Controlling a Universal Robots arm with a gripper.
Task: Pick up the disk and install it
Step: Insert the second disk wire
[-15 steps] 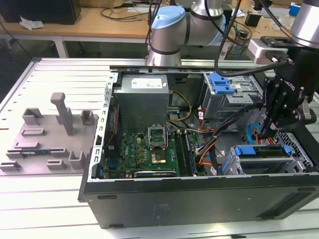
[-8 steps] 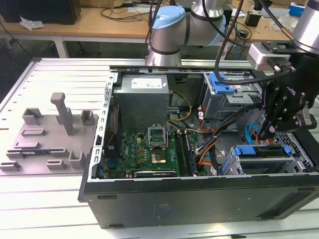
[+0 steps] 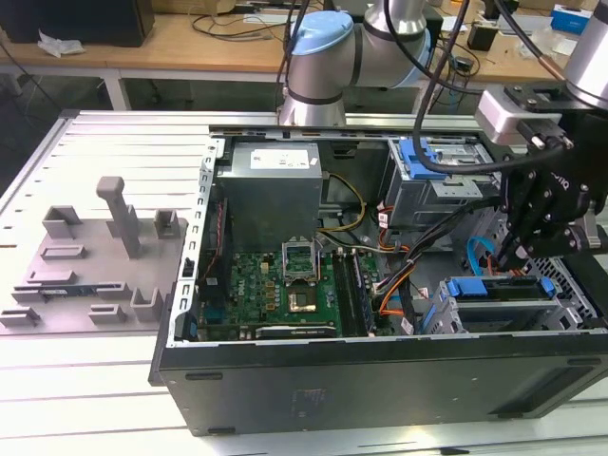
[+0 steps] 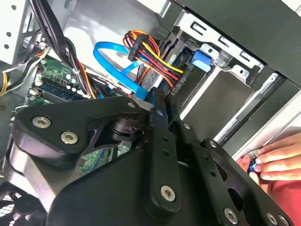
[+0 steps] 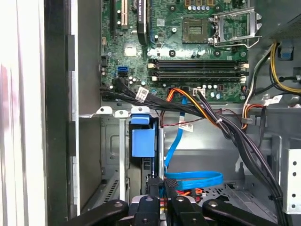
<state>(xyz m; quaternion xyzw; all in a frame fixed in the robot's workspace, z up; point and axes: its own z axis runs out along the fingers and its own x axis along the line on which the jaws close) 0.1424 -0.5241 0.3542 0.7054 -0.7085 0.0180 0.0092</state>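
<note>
Gripper: my gripper [image 3: 518, 255] hangs inside the open computer case [image 3: 380, 380], at the exterior view's right. In both wrist views my fingers [image 5: 170, 188] are drawn close together, and I see nothing between them.
Disk: the disk [image 3: 496, 290] stands on edge in a slot of the grey drive cage [image 3: 556, 318], by the case's near wall. The blue end of its carrier shows in the first wrist view [image 5: 142, 141]. My fingertips are just above its other end, and I cannot tell whether they touch it.
Cable: a flat blue cable [image 5: 193, 180] loops just beside my fingers.
Board: the green circuit board [image 3: 275, 285] lies well apart from me.
Hand: a person's hand [image 4: 277, 160] rests at the case edge in the second wrist view.
</note>
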